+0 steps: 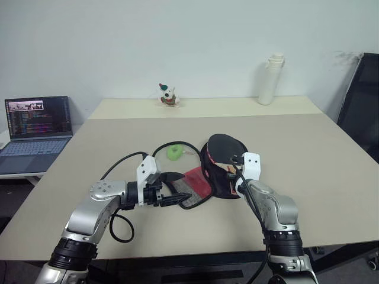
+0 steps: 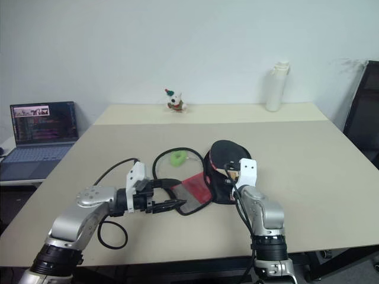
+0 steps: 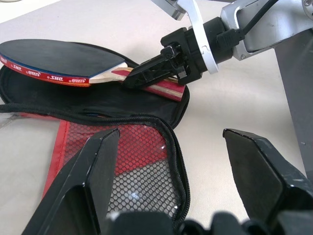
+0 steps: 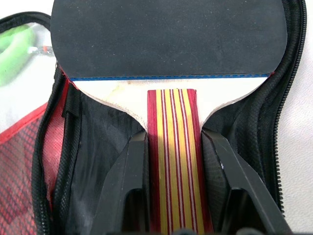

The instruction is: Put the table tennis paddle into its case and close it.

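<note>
The table tennis paddle (image 4: pixel 168 36) lies with its black face inside the open case (image 4: pixel 73 161), its striped wooden handle pointing back toward me. My right gripper (image 4: pixel 173 138) is shut on that handle, one black finger pressed against each side; it also shows in the left wrist view as the right gripper (image 3: pixel 134 81). The case (image 1: pixel 195 180) lies unzipped at the table's middle, its red flap with the mesh pocket folded out to the left. Over that flap my left gripper (image 3: pixel 173 134) stands open, the mesh (image 3: pixel 132 166) between and below its fingers.
A green ring-shaped object (image 1: pixel 174 152) lies inside the black rim of the case's opened-out half, at the back. At the far edge of the table stand a white bottle (image 1: pixel 269 80) and a small toy figure (image 1: pixel 169 94). A laptop (image 1: pixel 35 124) sits off to the left, a black chair (image 1: pixel 362 106) at the right.
</note>
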